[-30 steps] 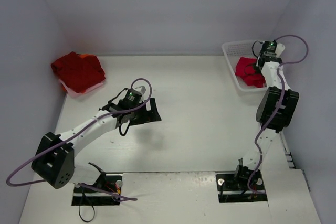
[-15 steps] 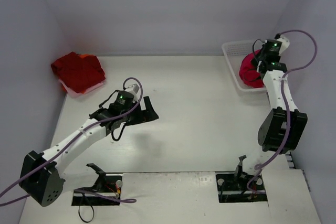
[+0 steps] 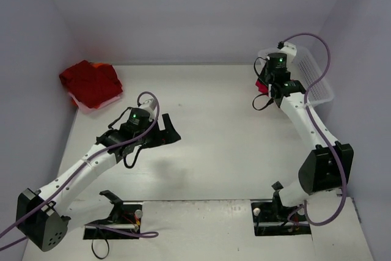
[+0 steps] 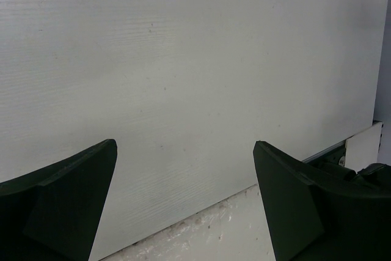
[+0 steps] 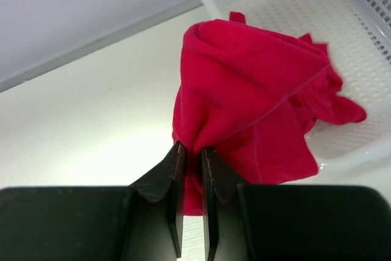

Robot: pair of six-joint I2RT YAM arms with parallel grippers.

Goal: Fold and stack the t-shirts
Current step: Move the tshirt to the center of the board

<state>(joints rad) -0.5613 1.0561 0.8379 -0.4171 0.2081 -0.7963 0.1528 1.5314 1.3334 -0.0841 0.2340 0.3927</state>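
The pale white flat worktop [image 3: 226, 145] takes up most of the overhead view, and its broad middle lies bare between the two arms, which is probably where a shirt would be spread for folding. At its far right corner is the white plastic mesh basket [image 3: 321, 87], apparently the supply bin for unfolded laundry. It looks tipped or raised at one side, though the angle is hard to judge. At the far left corner, well apart from the basket, sits the pile of darker red folded cloth t-shirts [image 3: 90, 84], a compact bundle kept out of the way so that finished pieces do not crowd the folding area. The bright red soft cloth t-shirt [image 5: 256, 96] is bunched and hangs from the right hand [image 5: 190, 151], whose two dark fingers are pinched tight on a gathered fold of the cloth. Most of the fabric droops over the basket's near rim, with a tail trailing inside, so the garment seems to be on its way out of the bin toward the open middle. A pinch on one fold lets the rest fall free under its own weight, which should help when it is laid flat. The left hand [image 4: 184, 145] hovers low over bare worktop left of centre, fingers spread wide and holding nothing, seemingly ready to catch an edge.
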